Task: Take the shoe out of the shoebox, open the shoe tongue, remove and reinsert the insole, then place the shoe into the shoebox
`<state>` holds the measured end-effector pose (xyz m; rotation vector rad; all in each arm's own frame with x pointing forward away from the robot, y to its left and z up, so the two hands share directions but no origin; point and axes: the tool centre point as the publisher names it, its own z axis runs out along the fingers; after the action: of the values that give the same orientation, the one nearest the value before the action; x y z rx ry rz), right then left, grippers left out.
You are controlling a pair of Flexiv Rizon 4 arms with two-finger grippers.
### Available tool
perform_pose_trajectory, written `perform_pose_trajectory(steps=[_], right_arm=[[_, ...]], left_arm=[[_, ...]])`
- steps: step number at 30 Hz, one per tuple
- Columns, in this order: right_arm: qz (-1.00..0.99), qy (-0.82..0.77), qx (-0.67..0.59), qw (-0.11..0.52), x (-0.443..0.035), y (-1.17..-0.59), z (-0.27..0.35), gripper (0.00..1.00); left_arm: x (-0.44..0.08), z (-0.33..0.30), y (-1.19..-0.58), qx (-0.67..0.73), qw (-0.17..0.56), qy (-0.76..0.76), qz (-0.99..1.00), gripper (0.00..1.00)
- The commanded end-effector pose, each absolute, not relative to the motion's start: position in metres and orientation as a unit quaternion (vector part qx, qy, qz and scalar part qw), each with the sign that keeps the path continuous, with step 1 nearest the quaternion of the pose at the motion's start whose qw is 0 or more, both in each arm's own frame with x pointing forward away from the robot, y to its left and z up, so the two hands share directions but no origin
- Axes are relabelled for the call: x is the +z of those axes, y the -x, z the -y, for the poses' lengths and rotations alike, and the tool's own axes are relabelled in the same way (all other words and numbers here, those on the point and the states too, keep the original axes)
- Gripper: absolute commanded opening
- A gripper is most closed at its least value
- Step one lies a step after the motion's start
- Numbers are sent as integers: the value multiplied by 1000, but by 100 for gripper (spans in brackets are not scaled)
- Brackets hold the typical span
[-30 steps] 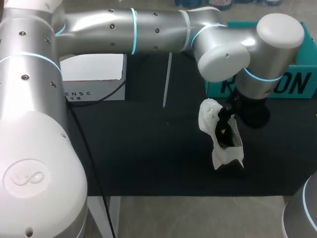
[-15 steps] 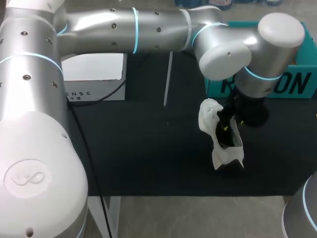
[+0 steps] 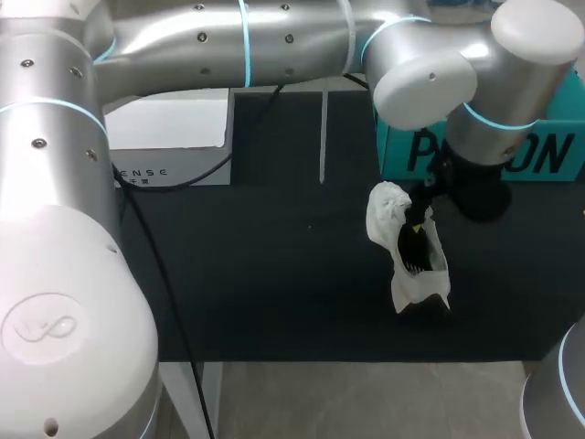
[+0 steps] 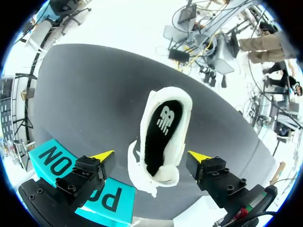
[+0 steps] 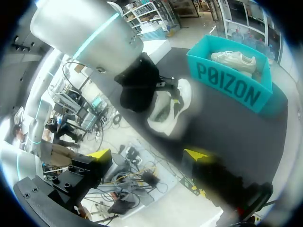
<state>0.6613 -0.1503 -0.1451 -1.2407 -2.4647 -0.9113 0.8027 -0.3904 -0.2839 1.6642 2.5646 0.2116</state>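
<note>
The head view looks down from above and behind the robot onto the dark surface (image 3: 274,274), taking in the white shoe (image 3: 407,256), the teal shoebox (image 3: 558,151) and the left arm (image 3: 274,37). The left wrist view hangs close over the shoe (image 4: 165,132), facing almost straight down into its opening, a corner of the shoebox (image 4: 52,158) alongside. The right wrist view stands farther off, looking across the surface at the same shoe (image 5: 165,111), shoebox (image 5: 227,85) and left arm (image 5: 85,28).
</note>
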Motion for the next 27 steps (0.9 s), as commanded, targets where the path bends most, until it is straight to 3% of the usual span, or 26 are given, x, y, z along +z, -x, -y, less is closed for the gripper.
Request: perform_pose_trajectory(steps=[1,3,27], right_arm=[[843,424,-310,118,-145,-662,150,100],[843,424,-310,118,-145,-662,150,100],[843,424,-310,118,-145,-662,150,100]], left_arm=[[-237,377,-797,76,56,-548,-831,63],[-226,373,-800,88,65,-545,-831,0],[-299,349,-837,79,34,-538,-838,0]])
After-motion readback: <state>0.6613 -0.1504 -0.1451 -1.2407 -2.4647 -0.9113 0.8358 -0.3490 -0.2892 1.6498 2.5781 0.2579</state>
